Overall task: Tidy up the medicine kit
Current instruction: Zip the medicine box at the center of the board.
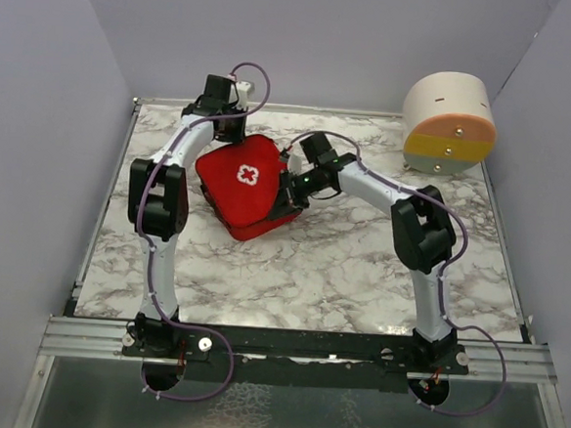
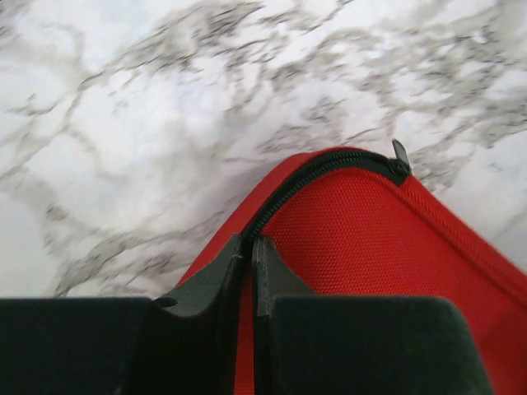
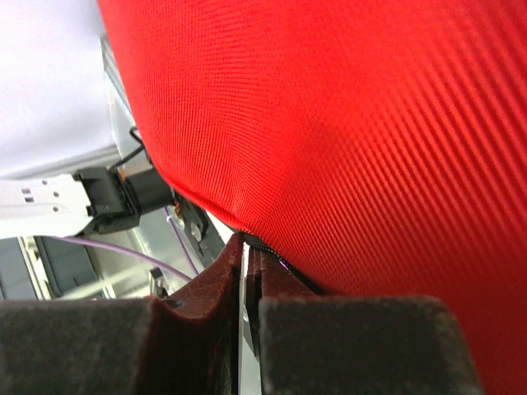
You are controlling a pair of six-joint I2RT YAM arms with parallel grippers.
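Your left end effector pinches the medicine kit at its 11 o'clock zipper corner. Your right end effector clamps its lower-right lid edge, helping the left one move the raised, unzipped lid at the table's back left.

Seen from above, only the left arm hides its own fingertips where it meets the medicine kit. In the left wrist view the kit runs off the bottom and right edges, and its zipper vanishes into the closed left pincer. At the right pincer the kit overruns the top and right edges, and whatever sits at the tips (a dark sliver) is too small to tell.
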